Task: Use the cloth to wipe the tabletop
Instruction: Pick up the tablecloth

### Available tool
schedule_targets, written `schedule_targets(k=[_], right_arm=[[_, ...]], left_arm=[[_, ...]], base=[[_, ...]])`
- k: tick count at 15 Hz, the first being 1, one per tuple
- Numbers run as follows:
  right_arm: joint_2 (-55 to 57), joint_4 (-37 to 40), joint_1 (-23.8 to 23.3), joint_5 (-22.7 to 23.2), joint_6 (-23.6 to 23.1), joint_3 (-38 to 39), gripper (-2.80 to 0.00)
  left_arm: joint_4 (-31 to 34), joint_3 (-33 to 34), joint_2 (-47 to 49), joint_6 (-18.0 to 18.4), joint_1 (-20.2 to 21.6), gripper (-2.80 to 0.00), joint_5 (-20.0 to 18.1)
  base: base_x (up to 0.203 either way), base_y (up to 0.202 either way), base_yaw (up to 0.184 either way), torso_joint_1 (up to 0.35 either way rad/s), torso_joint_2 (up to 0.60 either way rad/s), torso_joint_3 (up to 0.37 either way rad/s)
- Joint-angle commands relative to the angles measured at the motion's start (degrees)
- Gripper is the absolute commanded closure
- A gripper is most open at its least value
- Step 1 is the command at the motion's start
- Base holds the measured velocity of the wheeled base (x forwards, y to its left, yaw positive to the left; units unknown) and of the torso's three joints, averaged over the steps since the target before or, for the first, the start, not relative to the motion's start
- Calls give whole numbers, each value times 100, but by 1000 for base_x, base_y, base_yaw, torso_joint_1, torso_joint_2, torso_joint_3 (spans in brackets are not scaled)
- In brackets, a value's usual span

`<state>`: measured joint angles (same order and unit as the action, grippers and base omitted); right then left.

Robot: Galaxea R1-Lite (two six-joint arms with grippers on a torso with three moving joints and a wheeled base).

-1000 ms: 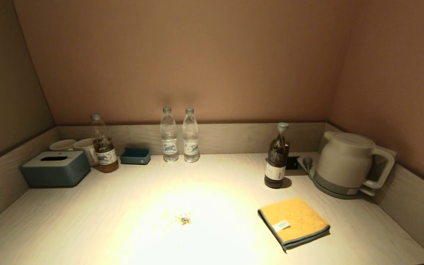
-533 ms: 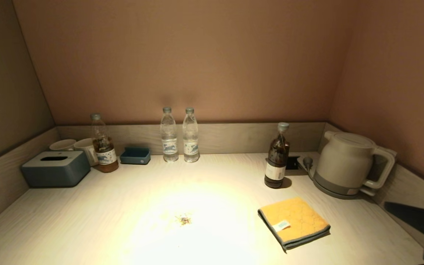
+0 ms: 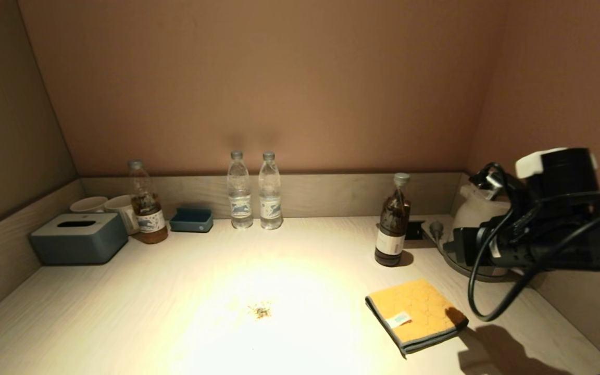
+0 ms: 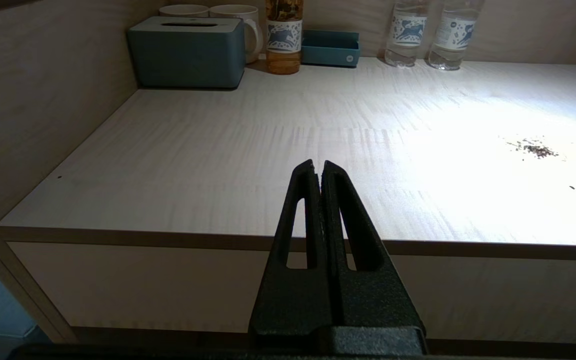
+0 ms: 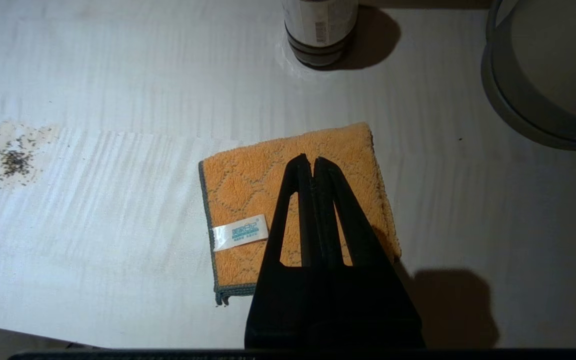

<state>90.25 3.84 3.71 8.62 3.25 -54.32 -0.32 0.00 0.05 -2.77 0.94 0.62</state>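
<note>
- The left gripper (image 4: 318,167) sat parked off the front edge of the pale wood-grain worktop (image 3: 123,312), jaws pressed together, holding nothing.
- A scatter of dark crumbs (image 3: 261,311) lay mid-worktop, likely the wiping target.
- The yellow-orange square cloth with grey-blue edging (image 3: 414,314) lay flat, right of the crumbs and near the dark brown bottle (image 3: 392,224).
- The right gripper (image 5: 308,165) hovered above the cloth, jaws closed and empty; it would need to open them, descend and pinch an edge, clear of the pale kettle (image 5: 548,70).

The tabletop (image 3: 123,312) looks like pale matt wood grain. The cloth (image 5: 268,195) is soft orange terry with a white paper-like label. The right gripper (image 5: 313,165) seems rough black plastic.
</note>
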Motion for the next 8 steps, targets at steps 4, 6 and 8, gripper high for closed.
schedule_targets(k=[4, 6, 8], right_arm=[[840, 267, 54, -133, 263, 135, 0], [838, 315, 60, -125, 263, 338, 0], [791, 319, 74, -116, 271, 554, 0]], left_arm=[[-3, 0, 4, -4, 3, 0, 0], [-3, 0, 4, -4, 3, 0, 0], [-3, 0, 4, -4, 3, 0, 0]], base=[[0, 0, 0, 0, 0, 0], [0, 0, 0, 0, 0, 0], [0, 0, 0, 0, 0, 0]])
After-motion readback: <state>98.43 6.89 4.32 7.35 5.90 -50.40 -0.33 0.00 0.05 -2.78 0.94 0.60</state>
